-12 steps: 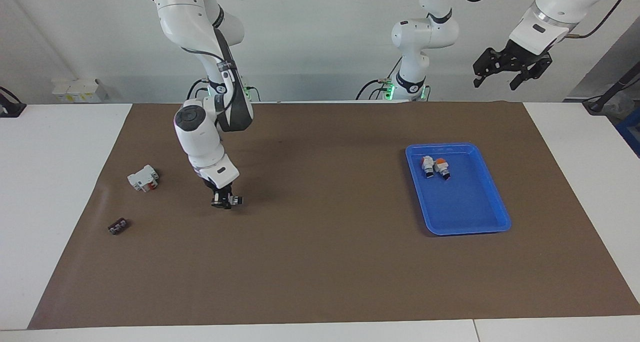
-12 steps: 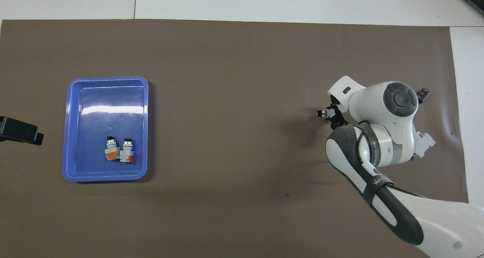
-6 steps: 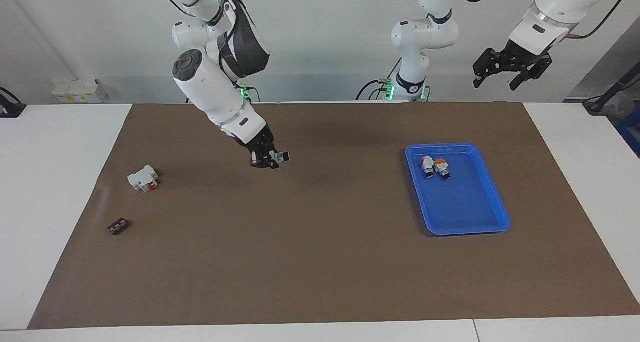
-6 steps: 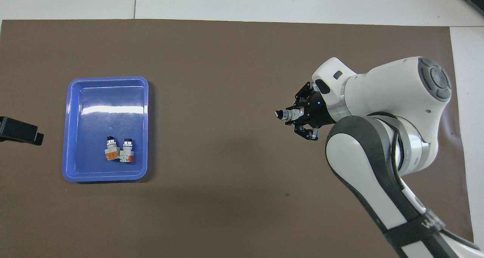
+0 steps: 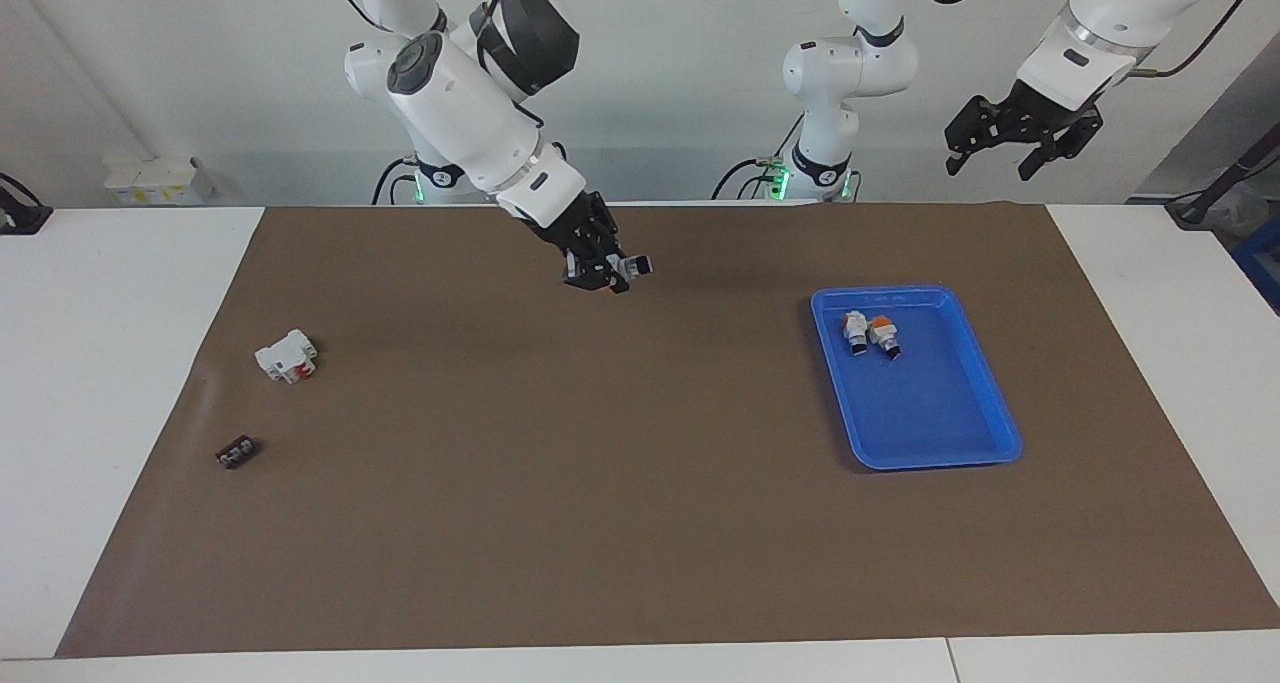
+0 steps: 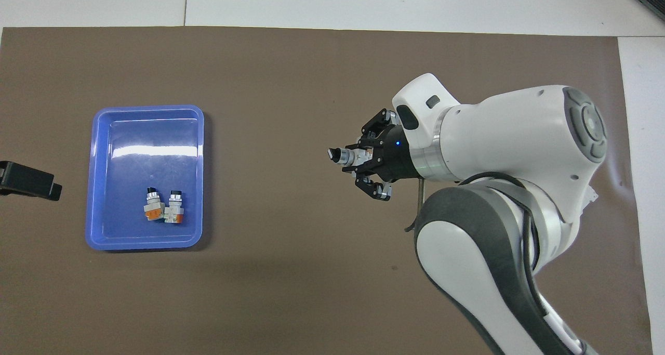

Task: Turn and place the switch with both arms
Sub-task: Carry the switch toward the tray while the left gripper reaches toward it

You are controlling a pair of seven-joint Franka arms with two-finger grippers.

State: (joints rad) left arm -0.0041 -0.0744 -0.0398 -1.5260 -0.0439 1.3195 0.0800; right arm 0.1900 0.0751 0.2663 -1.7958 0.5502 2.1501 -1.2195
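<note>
Right end effector clamps switch above mat; left end effector waits, spread.

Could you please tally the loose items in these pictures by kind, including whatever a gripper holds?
Switches: 3, one in the right gripper, two in the tray
White block: 1
Black piece: 1
Tray: 1
Total: 6

A blue tray, white-red block and black piece lie on brown mat.
</note>
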